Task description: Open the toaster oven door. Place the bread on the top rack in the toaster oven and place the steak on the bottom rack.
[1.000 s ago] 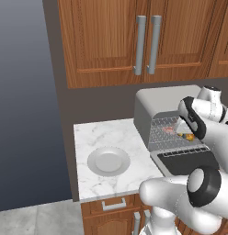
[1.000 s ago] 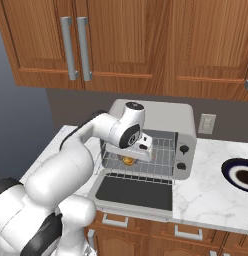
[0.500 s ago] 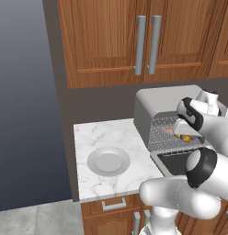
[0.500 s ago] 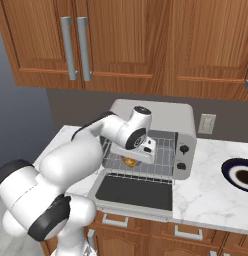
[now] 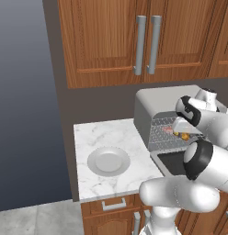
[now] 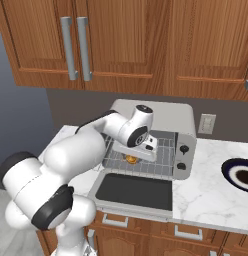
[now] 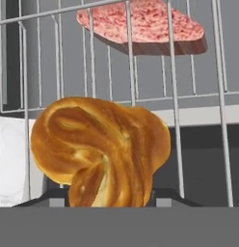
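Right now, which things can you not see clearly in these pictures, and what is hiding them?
- Fingertips of the gripper: in the hand view the bread covers them, so contact cannot be confirmed.
- Which rack the steak lies on: the hand view is tilted and wires cross it.
- Inside of the toaster oven: in the left base view the arm blocks most of it.
- The toaster oven door: its handle cannot be made out.

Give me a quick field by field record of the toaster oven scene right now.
door: toaster oven door folded down, open
steak: steak lying on a wire rack inside the toaster oven
bread: bread close in front of the hand camera, at the end effector
grip: end effector shut on the bread
plate: plate on the counter, left of the oven
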Available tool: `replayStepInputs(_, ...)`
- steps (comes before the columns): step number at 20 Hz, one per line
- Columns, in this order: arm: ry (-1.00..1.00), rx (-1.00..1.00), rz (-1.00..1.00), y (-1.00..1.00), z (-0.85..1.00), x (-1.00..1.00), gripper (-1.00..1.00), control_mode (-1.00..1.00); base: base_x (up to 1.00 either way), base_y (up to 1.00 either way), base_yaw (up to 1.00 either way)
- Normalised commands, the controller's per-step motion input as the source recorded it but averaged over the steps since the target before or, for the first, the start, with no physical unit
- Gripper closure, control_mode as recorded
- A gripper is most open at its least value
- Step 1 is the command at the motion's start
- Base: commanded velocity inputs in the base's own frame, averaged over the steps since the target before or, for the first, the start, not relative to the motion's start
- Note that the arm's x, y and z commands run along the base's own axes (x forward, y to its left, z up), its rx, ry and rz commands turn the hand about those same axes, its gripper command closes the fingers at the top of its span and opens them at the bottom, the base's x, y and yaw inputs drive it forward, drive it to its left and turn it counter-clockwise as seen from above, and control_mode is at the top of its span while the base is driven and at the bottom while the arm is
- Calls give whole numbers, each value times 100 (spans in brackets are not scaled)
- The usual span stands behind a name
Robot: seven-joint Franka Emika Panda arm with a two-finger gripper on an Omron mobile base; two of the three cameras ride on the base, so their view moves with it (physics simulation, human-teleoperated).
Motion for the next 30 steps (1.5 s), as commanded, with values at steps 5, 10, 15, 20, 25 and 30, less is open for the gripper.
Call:
replayStepInputs(5, 0, 0, 0, 0, -20, -2, -100, -100, 0, 0, 0)
replayStepInputs(10, -1, 0, 0, -3, 0, -1, -100, -100, 0, 0, 0)
replayStepInputs(15, 0, 0, 0, -8, 5, -1, -100, -100, 0, 0, 0)
replayStepInputs(20, 0, 6, 0, -6, 12, -15, -100, -100, 0, 0, 0)
replayStepInputs(25, -10, 0, -7, -10, 7, -46, -100, -100, 0, 0, 0)
replayStepInputs(30, -3, -7, 0, -2, 0, -50, -100, -100, 0, 0, 0)
